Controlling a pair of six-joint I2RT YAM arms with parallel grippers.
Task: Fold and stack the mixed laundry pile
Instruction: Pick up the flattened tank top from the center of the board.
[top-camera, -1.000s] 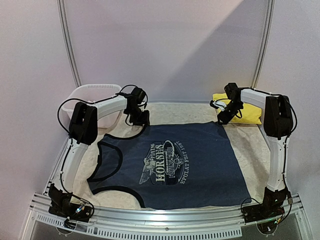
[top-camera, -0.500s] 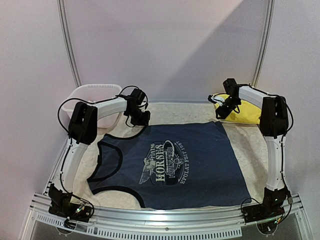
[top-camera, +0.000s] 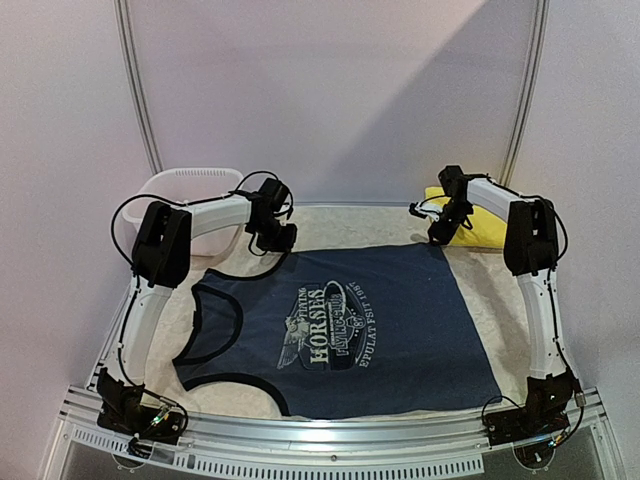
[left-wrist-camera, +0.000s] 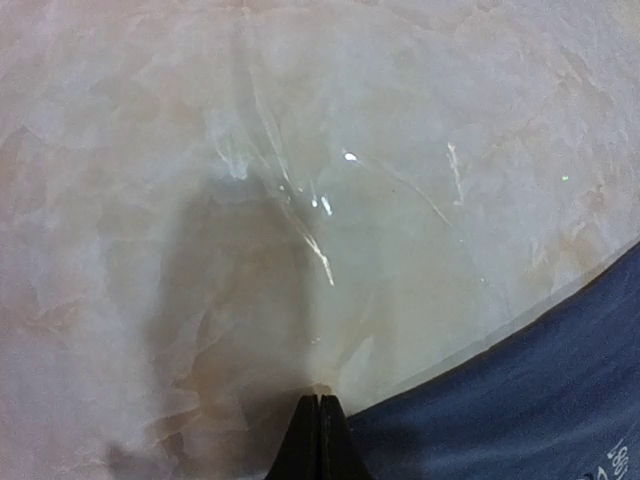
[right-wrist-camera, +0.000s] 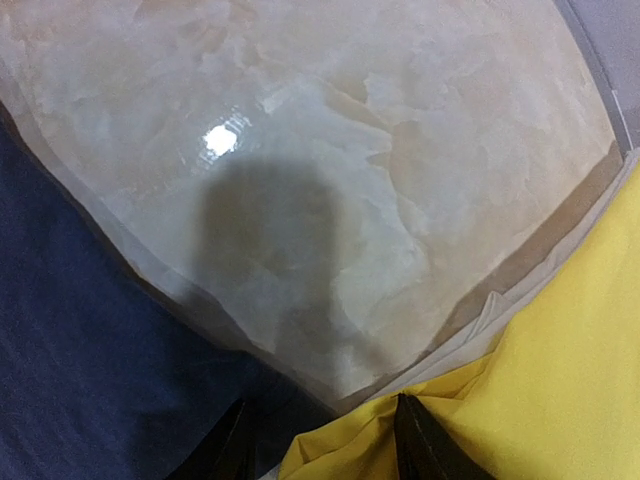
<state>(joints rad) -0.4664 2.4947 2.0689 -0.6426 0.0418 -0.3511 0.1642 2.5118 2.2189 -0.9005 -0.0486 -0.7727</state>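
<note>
Tank (top-camera: 350, 330) lies flat, print up, mid-table, with straps toward the left arm and hem toward the right. Left gripper (left-wrist-camera: 318, 405) is closed tip to tip right at the navy edge; can't tell if any cloth is pinched. Right gripper (right-wrist-camera: 320, 445) is spread wide and holds nothing, over the spot where the tank corner meets the yellow garment (right-wrist-camera: 540, 340). Cloth looks light and limp, so it will likely drape and drag on the glossy table cover (left-wrist-camera: 300, 150). Best hold: pinch the corners, both arms, keeping clear of the yellow.
</note>
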